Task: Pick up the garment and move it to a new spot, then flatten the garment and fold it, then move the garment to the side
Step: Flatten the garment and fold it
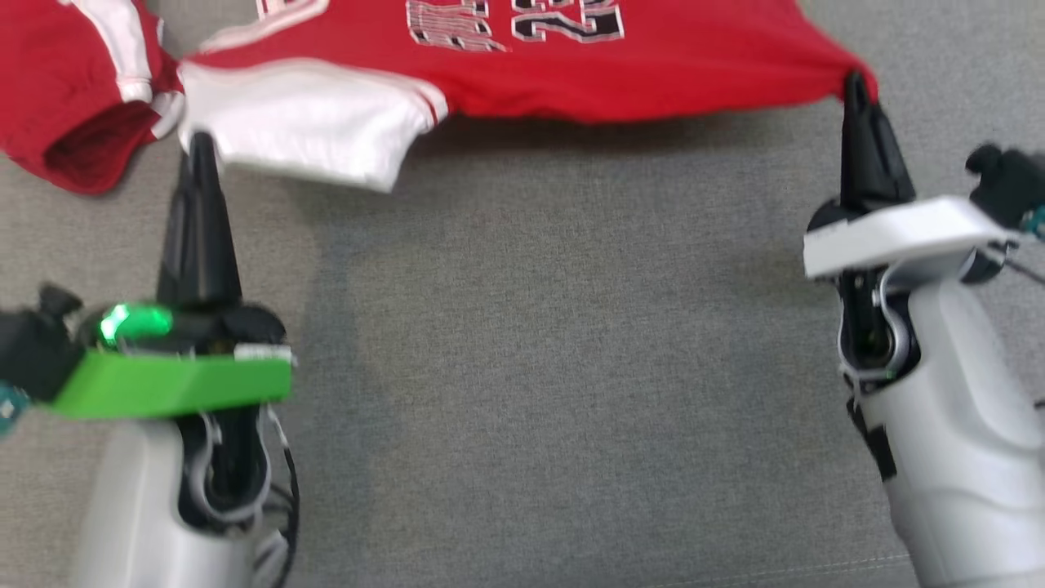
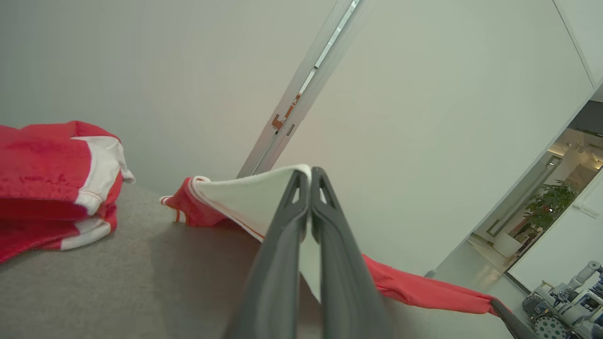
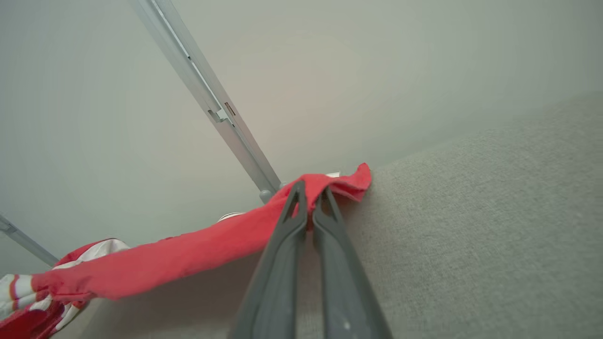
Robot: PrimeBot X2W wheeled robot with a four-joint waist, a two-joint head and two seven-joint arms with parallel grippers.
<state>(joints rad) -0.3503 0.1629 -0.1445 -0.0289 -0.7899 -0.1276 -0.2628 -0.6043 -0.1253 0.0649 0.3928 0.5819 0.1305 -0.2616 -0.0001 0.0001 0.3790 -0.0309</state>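
the red and white garment [image 1: 637,73] lies across the far side of the grey fabric surface [image 1: 522,367]. its near edge is lifted clear of the surface and stretched taut between the two arms. the left gripper [image 1: 200,147] has its jaws pressed together on the white panel by the sleeve [image 1: 73,106]. the right gripper [image 1: 855,86] has its jaws clamped on the red corner at the other end. the held edge runs left to right, square across the line of both pairs of jaws, and the body of the garment lies beyond them, away from the robot. neither arm looks nearer than the other. i'd judge the coming move needs both wrists travelling level, or the edge will skew. the separate bunched garment outside the left hold could get dragged along.
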